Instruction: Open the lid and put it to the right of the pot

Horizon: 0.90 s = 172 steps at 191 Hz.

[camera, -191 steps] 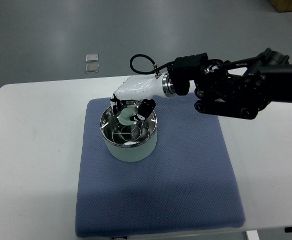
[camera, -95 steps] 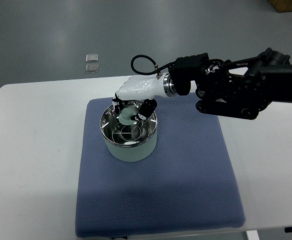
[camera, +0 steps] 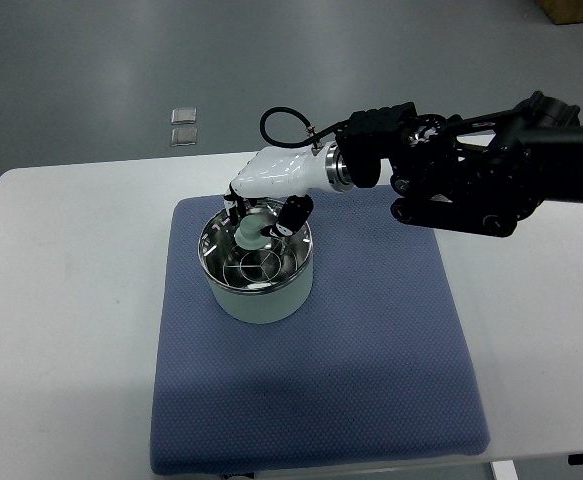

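- On the blue quilted cloth mat (camera: 371, 380), toward its far-left part, stands the round pale-green pot with a shiny steel rim (camera: 258, 298); the mat lies on a white table (camera: 61, 330).
- On top of the pot sits the clear glass lid with a steel edge (camera: 256, 268), apparently seated on the rim; its pale knob (camera: 250, 234) lies toward the pot's far side.
- Over the pot's far edge hovers the white right hand (camera: 261, 225), its black arm (camera: 471, 180) reaching in from the pot's right; its dark-tipped fingers (camera: 291, 216) curl around the knob and seem to pinch it, though whether the grip is firm I cannot tell.
- The left hand is not in view.
- The step in hand looks like securing the knob before lifting. To do it well, the fingers should close evenly on both sides of the knob, then lift straight up until the lid's edge clears the rim, so the pot is not dragged across the mat.
- Right of the pot the mat is bare, a fitting place to lay the lid flat.
- Beyond the pot, on the grey floor, lie two small clear squares (camera: 184, 125).
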Available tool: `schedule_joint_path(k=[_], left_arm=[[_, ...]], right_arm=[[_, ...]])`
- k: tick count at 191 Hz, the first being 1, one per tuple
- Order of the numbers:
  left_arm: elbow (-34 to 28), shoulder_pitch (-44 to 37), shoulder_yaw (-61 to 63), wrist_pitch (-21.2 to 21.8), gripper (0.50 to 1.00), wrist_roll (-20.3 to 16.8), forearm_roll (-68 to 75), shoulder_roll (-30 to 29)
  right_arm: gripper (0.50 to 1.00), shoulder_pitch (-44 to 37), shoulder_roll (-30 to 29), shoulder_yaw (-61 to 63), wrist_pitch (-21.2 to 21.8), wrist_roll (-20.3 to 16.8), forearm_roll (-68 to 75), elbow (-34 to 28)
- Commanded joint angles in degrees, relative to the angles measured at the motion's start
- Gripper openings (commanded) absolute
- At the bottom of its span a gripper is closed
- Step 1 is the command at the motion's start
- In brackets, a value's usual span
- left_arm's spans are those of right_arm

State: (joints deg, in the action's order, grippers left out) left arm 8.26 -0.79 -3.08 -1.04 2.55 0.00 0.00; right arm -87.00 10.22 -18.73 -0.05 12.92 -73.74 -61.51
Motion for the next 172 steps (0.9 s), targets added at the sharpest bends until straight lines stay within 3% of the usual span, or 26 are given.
schedule_joint_path(k=[1, 83, 172], left_arm=[[0.00, 0.00, 0.00, -0.01, 1.000, -0.01, 0.00, 0.00], [0.00, 0.00, 0.00, -0.01, 1.000, -0.01, 0.00, 0.00], [0.00, 0.00, 0.00, -0.01, 1.000, -0.01, 0.00, 0.00]], right_arm=[[0.641, 0.08, -0.02, 0.01, 0.05, 0.00, 0.00, -0.01], [0.639, 0.26, -0.02, -0.08, 0.14, 0.00, 0.00, -0.01], [0.525, 0.52, -0.02, -0.08, 0.93, 0.44, -0.18, -0.01]])
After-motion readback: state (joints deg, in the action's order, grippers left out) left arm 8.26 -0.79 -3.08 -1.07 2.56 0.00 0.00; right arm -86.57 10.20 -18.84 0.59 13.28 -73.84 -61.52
